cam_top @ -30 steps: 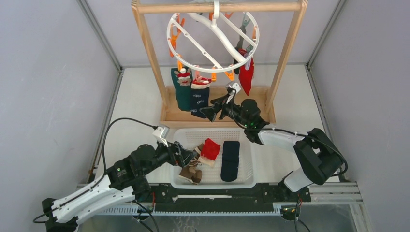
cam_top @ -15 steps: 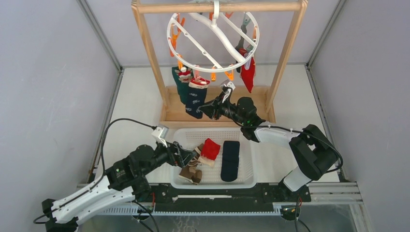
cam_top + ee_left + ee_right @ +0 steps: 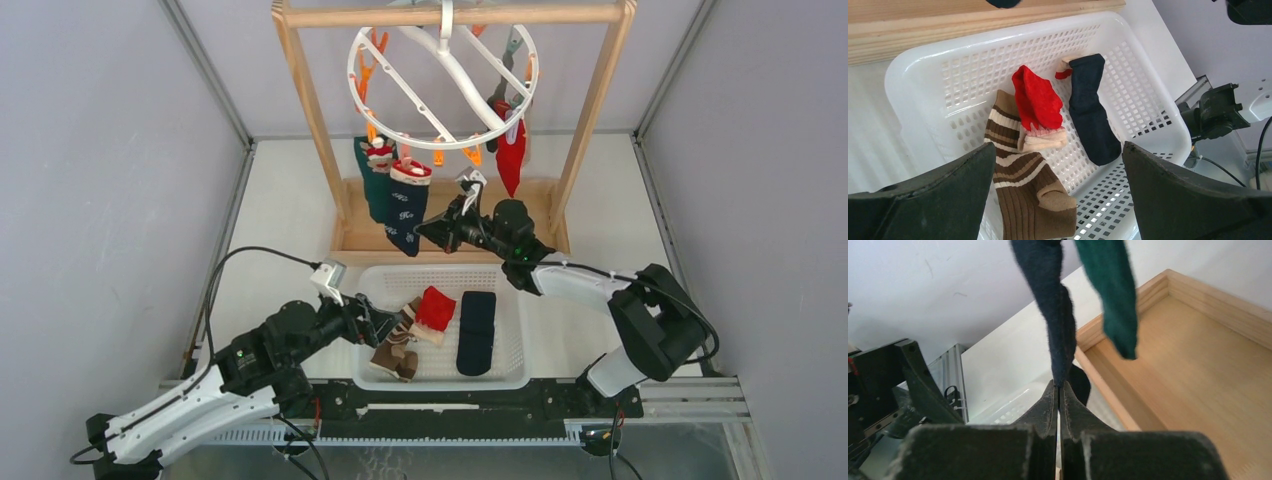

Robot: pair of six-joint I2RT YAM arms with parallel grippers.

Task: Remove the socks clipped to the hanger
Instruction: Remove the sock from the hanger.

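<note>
right gripper (image 3: 1058,390) clenched the navy sock (image 3: 1048,305) by its toe; left gripper (image 3: 1058,160) gaped. that thin pinch could slip if the hanger (image 3: 455,146) held on.

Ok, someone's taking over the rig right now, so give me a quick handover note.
Right gripper: shut on the toe of the navy sock, which hangs clipped to the hanger.
Left gripper: open, empty, over the basket.
Done: striped sock, red-and-cream sock and dark sock lie in the basket.
Left: pull the navy sock free, then the green sock beside it and the red sock on the right.
</note>
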